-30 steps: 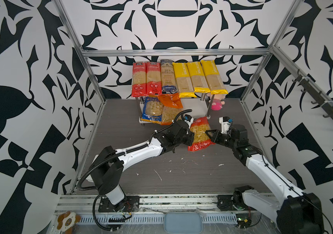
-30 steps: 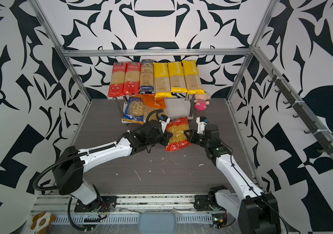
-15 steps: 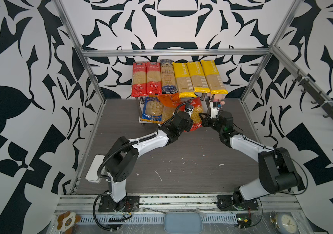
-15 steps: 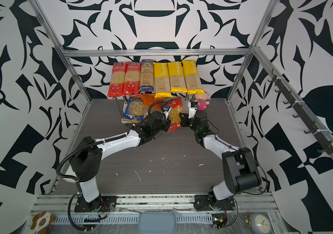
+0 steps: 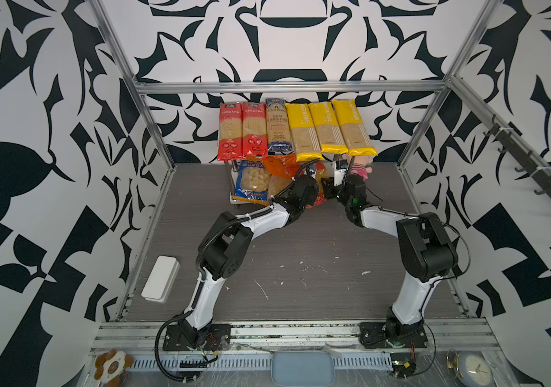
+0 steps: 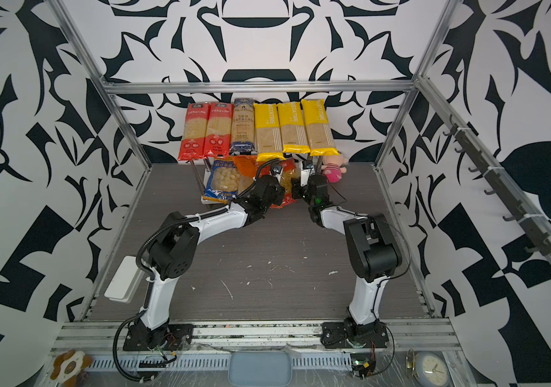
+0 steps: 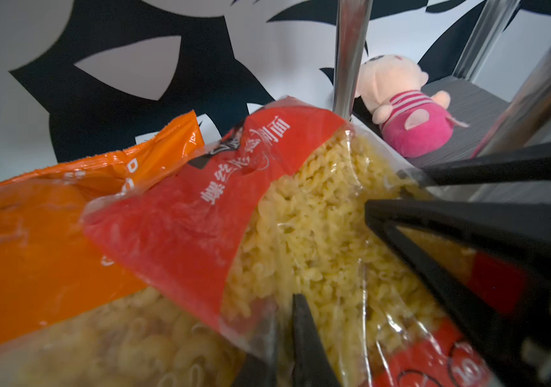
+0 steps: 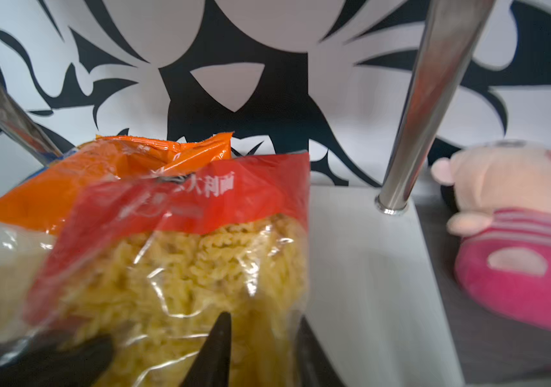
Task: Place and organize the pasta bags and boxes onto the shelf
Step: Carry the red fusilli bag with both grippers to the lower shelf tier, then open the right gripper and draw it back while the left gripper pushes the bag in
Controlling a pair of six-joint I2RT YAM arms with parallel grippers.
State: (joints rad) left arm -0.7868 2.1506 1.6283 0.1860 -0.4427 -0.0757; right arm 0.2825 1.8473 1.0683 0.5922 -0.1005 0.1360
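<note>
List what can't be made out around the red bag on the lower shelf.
- Red bag: in both top views the left arm and right arm cover most of it.
- Right gripper: right wrist view, jaws blurred and cut off by the edge; gripping or not, unclear.
- Lower shelf board: right wrist view, left part covered by the orange bag and red bag; whether the red one lies flat is unclear.

Left gripper (image 7: 331, 251) clamped — right gripper (image 8: 264, 321) parted

Six spaghetti packs (image 5: 279, 127), three pasta bags (image 5: 253, 181)
</note>
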